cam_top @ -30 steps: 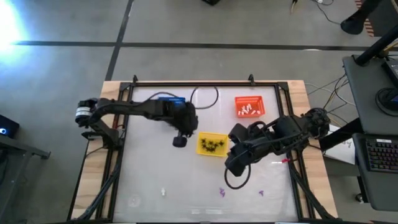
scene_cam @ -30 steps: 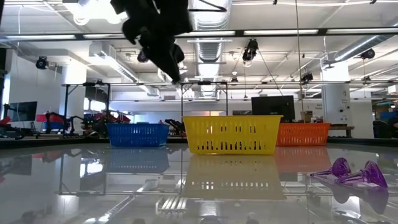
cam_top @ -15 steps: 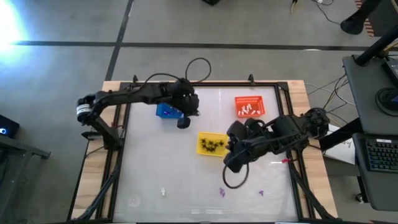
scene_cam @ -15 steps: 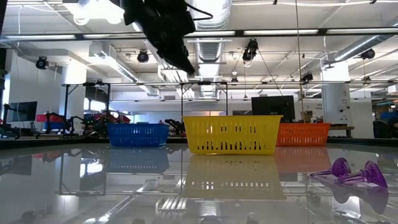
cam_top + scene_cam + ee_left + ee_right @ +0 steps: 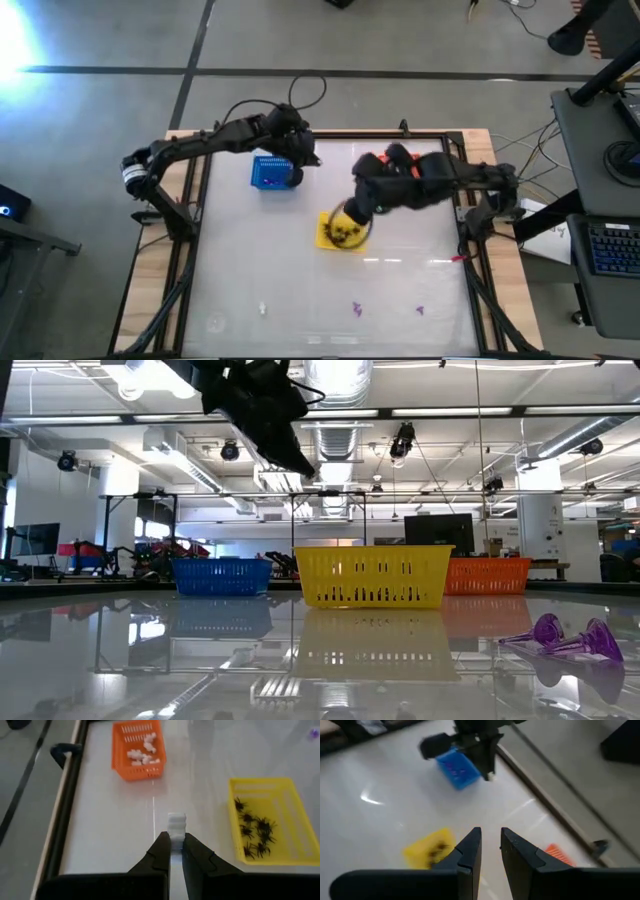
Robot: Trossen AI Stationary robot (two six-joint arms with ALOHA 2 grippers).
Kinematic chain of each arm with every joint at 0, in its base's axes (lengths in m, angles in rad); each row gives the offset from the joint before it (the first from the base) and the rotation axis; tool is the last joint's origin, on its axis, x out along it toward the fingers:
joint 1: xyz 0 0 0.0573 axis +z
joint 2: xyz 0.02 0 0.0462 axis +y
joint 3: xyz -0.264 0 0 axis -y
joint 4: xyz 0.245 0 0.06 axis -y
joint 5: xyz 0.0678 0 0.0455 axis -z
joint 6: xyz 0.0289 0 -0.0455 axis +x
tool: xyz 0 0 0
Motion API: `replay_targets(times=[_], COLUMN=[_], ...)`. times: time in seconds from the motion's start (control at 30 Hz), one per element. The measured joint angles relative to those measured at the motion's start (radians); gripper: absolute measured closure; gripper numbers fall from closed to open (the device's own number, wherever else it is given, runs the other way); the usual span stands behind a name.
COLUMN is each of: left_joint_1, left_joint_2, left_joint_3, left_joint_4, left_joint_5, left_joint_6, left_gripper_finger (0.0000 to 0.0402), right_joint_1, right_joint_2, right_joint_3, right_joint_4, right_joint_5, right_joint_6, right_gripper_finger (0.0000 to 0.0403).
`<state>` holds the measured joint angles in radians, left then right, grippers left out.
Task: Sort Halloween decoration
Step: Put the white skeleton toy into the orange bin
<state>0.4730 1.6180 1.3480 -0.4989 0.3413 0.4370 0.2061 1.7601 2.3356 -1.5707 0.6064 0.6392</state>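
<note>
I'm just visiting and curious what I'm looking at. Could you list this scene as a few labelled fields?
left gripper: shut on white trinket, raised beside blue basket
right gripper: open, empty, above yellow basket
yellow basket: black spiders
orange basket: white pieces
loose on table: purple trinkets

Left pincer (image 5: 174, 847) pinching a white trinket (image 5: 176, 826) above the bench (image 5: 115, 835)

The two dark fingers (image 5: 161, 852) sit closed against the white ridged piece, which sticks out past their tips. Taking the yellow basket (image 5: 290, 852) as the landmark: it holds a cluster of black spider trinkets (image 5: 254, 832) and lies just beside the pincer's tips. The orange basket (image 5: 138, 750), with white trinkets (image 5: 142, 751) inside, stands well apart from it, near the dark bench rail (image 5: 67, 810).
</note>
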Motion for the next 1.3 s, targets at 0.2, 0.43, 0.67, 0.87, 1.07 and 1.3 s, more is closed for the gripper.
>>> replay_targets(times=[0.2,0.43,0.67,0.87,1.07,1.3], left_joint_1=[0.044,0.062,0.071,0.080,0.084,0.093], left_joint_2=[0.000,0.000,0.000,0.000,0.000,0.000], left_joint_3=[0.000,0.000,0.000,0.000,0.000,0.000], left_joint_4=[0.057,0.065,0.058,0.039,0.038,0.025], left_joint_5=[0.078,0.091,0.090,0.088,0.088,0.088], left_joint_6=[-0.014,-0.028,-0.038,-0.045,-0.045,-0.025], left_gripper_finger=[0.0400,0.0400,0.0400,0.0400,0.0400,0.0400], right_joint_1=[-0.123,-0.249,-0.359,-0.440,-0.514,-0.588], right_joint_2=[0.032,0.075,0.061,0.054,0.003,-0.111], right_joint_3=[-0.002,-0.068,-0.214,-0.312,-0.465,-0.664], right_joint_4=[0.001,0.001,-0.001,0.026,0.270,0.458], right_joint_5=[-0.010,-0.020,0.125,0.077,-0.108,-0.250], right_joint_6=[-0.243,-0.414,-0.372,-0.344,-0.433,-0.481], right_gripper_finger=[0.0339,0.0339,0.0339,0.0339,0.0339,0.0339])
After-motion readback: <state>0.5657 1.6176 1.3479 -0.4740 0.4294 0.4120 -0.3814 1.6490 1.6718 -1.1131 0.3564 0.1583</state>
